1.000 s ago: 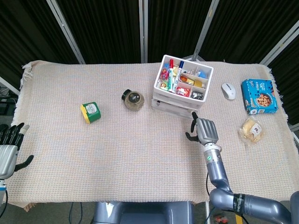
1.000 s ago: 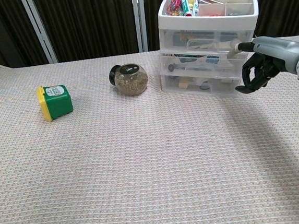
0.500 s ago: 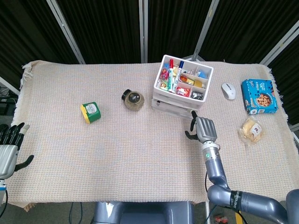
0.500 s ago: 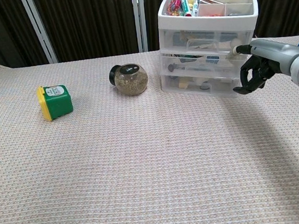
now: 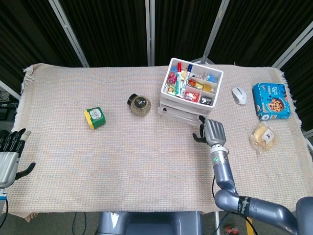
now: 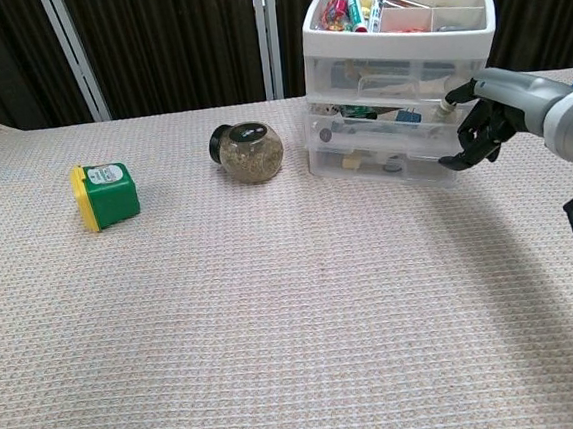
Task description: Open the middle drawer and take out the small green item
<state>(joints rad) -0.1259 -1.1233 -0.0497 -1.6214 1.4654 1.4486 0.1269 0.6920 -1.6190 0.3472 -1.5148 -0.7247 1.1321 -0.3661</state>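
A white three-drawer unit (image 5: 182, 108) (image 6: 386, 85) with a pen-filled organiser on top stands at the back right. Its middle drawer (image 6: 383, 118) is clear-fronted, and a small green bit (image 6: 358, 111) shows inside near its left part. My right hand (image 5: 211, 132) (image 6: 480, 127) is at the unit's front right corner, its fingers curled against the right end of the middle drawer front and its index finger at the drawer's top edge. My left hand (image 5: 9, 154) hangs at the table's left edge, holding nothing, fingers apart.
A green and yellow box (image 5: 95, 117) (image 6: 106, 195) lies at the left and a round jar (image 5: 140, 105) (image 6: 251, 151) sits beside the drawers. At the right are a white mouse (image 5: 238, 95), a blue cookie box (image 5: 271, 100) and a snack bag (image 5: 264, 136).
My right hand has moved slightly closer to the drawer unit. The left hand has not moved.
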